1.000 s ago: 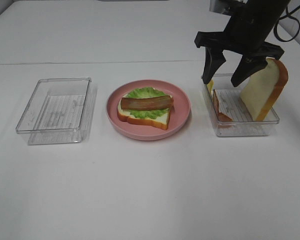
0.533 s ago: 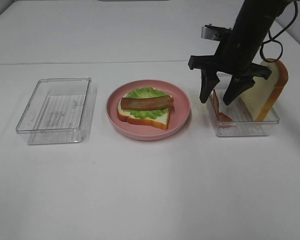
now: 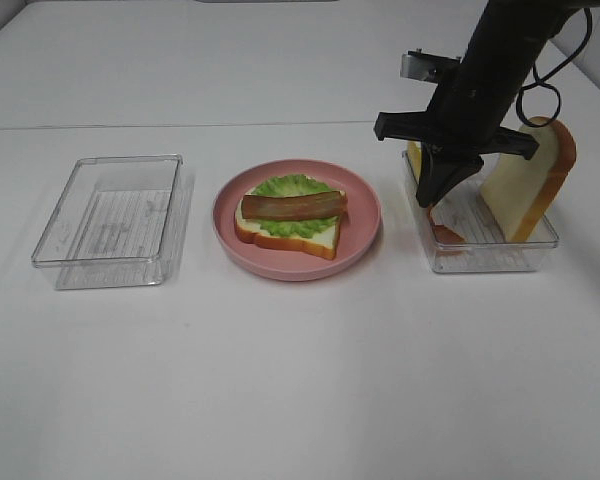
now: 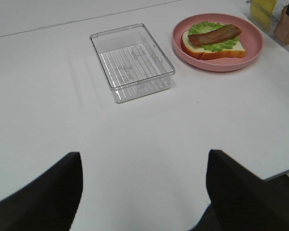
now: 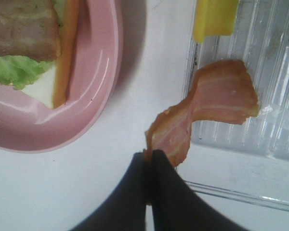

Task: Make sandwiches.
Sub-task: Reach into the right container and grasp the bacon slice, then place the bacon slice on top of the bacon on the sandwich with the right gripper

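The half-built sandwich lies on the pink plate: a bread slice, green lettuce and one bacon strip. My right gripper reaches down into the right clear tray. In the right wrist view it is shut on one end of a second bacon strip, which also shows in the exterior high view. A bread slice leans upright in that tray, and yellow cheese lies at its far end. My left gripper is open and empty above bare table.
An empty clear tray stands left of the plate and shows in the left wrist view. The plate with the sandwich shows there too. The right arm's cable hangs near the table's right edge.
My right gripper has come down into the right tray, and its open fingers have shut on the bacon strip. Nothing else moved.
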Action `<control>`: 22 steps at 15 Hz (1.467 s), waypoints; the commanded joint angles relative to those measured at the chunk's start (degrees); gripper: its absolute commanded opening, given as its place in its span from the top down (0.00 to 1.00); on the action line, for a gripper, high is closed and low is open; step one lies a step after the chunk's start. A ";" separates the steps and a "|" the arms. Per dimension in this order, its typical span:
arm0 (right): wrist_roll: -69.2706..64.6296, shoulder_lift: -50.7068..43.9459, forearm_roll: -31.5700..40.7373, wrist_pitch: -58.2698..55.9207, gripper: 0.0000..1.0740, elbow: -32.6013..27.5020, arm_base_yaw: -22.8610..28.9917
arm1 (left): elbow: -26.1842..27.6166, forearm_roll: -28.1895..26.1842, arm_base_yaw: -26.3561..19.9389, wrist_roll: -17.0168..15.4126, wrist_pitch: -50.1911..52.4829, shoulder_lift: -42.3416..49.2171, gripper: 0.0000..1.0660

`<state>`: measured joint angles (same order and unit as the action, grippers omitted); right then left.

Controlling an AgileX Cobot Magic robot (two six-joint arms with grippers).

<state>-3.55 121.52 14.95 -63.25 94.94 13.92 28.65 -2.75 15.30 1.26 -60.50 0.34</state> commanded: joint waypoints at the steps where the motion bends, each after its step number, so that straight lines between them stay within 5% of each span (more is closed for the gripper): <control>1: -0.57 -1.89 0.86 -1.32 1.00 1.43 0.11 | -0.06 -0.23 0.11 -0.17 0.63 1.20 0.35; 7: -0.57 -9.17 4.07 -9.80 1.00 8.19 0.11 | -0.06 -0.23 0.11 -0.17 0.63 1.20 0.35; 15: 12.43 -9.85 30.94 1.55 1.00 8.71 0.17 | -0.06 -0.23 0.11 -0.17 0.63 1.20 0.35; 22: 18.85 0.17 44.12 12.09 1.00 8.71 4.35 | -0.06 -0.23 0.11 -0.17 0.63 1.20 0.35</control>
<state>14.04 121.30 57.81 -52.37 103.36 17.93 28.65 -2.75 15.30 1.26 -60.45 0.34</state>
